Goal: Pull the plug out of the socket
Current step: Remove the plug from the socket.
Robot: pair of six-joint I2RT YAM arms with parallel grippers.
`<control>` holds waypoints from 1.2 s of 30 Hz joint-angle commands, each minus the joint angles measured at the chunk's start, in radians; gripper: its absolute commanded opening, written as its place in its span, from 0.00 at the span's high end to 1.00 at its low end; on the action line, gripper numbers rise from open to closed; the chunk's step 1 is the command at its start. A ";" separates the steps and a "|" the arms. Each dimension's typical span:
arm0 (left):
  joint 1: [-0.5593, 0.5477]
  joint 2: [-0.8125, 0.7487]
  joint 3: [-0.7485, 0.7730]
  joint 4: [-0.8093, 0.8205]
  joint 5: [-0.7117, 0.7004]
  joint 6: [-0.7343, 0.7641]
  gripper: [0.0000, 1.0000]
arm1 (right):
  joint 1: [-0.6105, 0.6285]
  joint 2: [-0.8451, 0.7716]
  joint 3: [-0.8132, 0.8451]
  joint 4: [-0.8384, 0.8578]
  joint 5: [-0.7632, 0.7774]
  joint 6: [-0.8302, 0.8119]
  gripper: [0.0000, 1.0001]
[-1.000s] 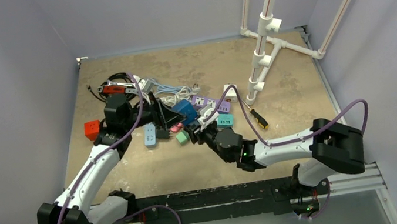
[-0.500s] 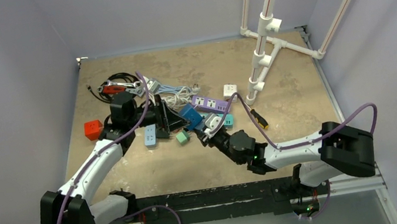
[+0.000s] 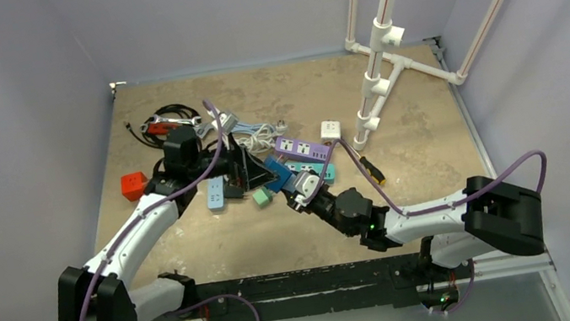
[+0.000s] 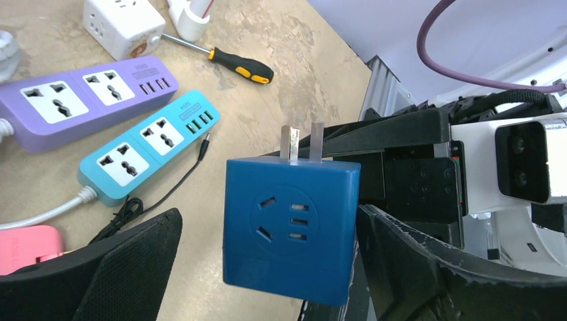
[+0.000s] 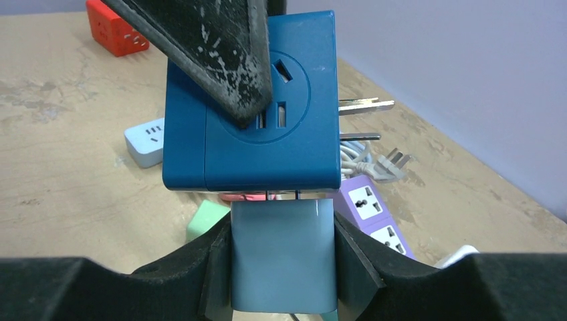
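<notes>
Left gripper (image 4: 269,217) is wide apart, one finger either side of the blue socket (image 4: 291,234), with a gap on one side only. Right gripper (image 5: 281,281) is clamped on the pale plug (image 5: 281,234), which is seated in one socket face. Teal strip (image 4: 147,144) and purple strip (image 4: 87,100) lie beyond the socket.

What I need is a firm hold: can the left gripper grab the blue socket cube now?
Probably yes: the blue socket cube sits between the fingers of the open left gripper, nothing blocking.

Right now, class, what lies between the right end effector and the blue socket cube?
The pale plug, held by the right end effector, plugged into the blue socket cube: right wrist view.
</notes>
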 commanded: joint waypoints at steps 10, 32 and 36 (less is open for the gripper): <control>-0.054 0.046 0.032 0.001 0.040 0.047 0.04 | 0.006 -0.035 0.041 0.052 -0.140 -0.032 1.00; -0.062 -0.107 -0.013 0.032 -0.242 0.071 1.00 | 0.029 0.076 0.127 0.032 0.114 0.229 1.00; -0.058 -0.105 -0.004 0.014 -0.253 0.084 1.00 | 0.036 0.073 0.125 0.037 0.108 0.201 1.00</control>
